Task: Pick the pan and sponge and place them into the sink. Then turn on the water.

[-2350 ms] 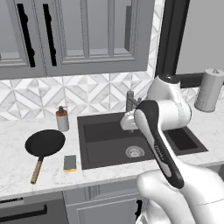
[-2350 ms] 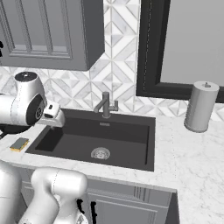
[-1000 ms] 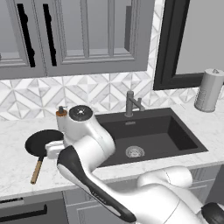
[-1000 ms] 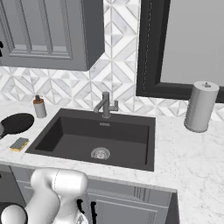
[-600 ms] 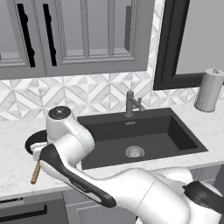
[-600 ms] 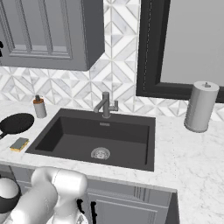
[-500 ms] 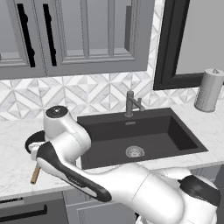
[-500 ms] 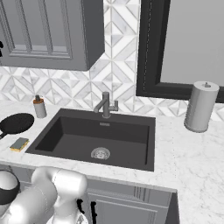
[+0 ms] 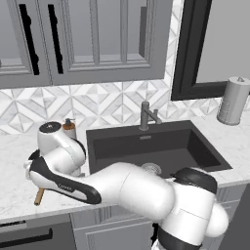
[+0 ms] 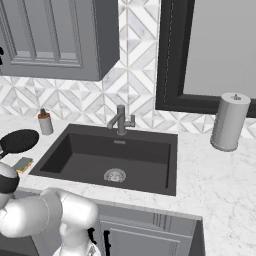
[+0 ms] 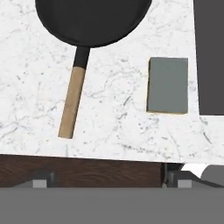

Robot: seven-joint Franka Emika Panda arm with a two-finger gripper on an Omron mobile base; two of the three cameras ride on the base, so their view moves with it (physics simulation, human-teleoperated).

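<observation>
Kitchen: sink [image 10: 75, 150], cabinets [image 9: 93, 39], faucet [image 10: 120, 120].

One pan [image 11: 92, 19] is counted, and one sponge [image 11: 168, 85]. One sink [image 10: 82, 162] is set in one table [image 10: 215, 180], with one drain [image 10: 115, 175] and one faucet [image 10: 120, 120]. One soap dispenser [image 10: 45, 122] and one paper towel roll [image 10: 228, 122] are seen. Two black cabinet handles [image 9: 27, 39] are counted on the upper cabinet doors, and one dark-framed window [image 10: 220, 55] is seen.
</observation>
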